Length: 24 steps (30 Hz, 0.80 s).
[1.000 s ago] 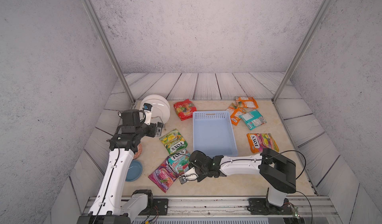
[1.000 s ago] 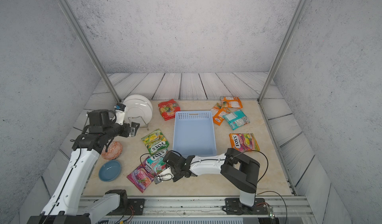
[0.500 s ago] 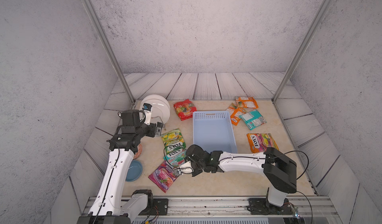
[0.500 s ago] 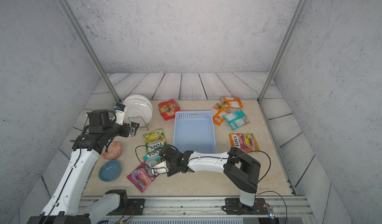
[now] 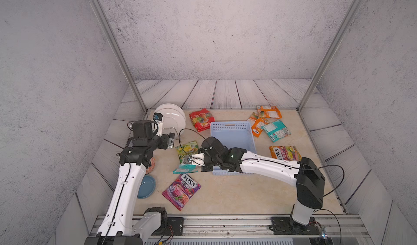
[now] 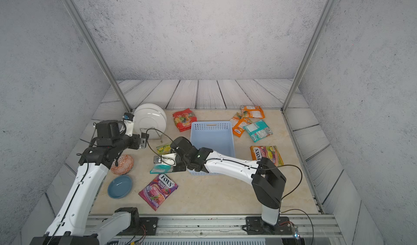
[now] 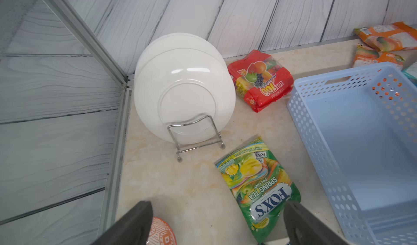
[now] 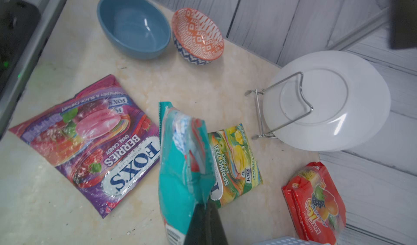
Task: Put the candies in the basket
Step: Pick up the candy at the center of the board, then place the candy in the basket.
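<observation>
The teal candy bag is pinched at one end by the right pincer, whose jaws are shut tight on it. The bag reaches forward from the tips, crumpled, and looks lifted off the surface. The basket lies behind this pincer, on its wrist side. Its near corner is under the right forearm, and its long axis runs away from the robot. As I judge it, the coming move is to carry the bag over the basket towards its far end, and the right arm is the nearer one for that.

The green bag lies flat just ahead of the tips, and the purple bag lies to the near side. The left pincer hangs wide open and empty above the green bag's end, beside the white plates. The basket holds no candy yet.
</observation>
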Each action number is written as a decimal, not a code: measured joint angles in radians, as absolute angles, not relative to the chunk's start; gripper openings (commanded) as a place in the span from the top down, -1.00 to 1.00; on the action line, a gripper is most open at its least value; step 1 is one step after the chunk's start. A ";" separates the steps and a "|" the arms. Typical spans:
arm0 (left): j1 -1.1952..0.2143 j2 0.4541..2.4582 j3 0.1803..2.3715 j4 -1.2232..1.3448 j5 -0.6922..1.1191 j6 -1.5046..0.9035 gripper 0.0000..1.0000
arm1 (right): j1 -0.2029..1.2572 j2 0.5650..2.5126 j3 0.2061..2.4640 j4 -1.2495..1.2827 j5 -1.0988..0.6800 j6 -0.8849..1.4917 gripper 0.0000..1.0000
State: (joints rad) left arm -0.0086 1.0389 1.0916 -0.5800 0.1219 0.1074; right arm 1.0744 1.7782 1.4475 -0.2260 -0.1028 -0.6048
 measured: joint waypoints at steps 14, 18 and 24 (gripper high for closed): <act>-0.007 1.019 1.045 -0.537 0.032 0.096 -0.97 | 0.939 1.778 1.732 -0.345 -0.041 -0.201 1.00; -0.007 1.016 1.016 -0.540 0.078 0.096 -0.97 | 0.877 1.778 1.782 -0.416 -0.022 -0.078 1.00; -0.025 1.016 0.993 -0.543 0.124 0.108 -0.97 | 0.802 1.778 1.803 -0.533 0.011 0.072 1.00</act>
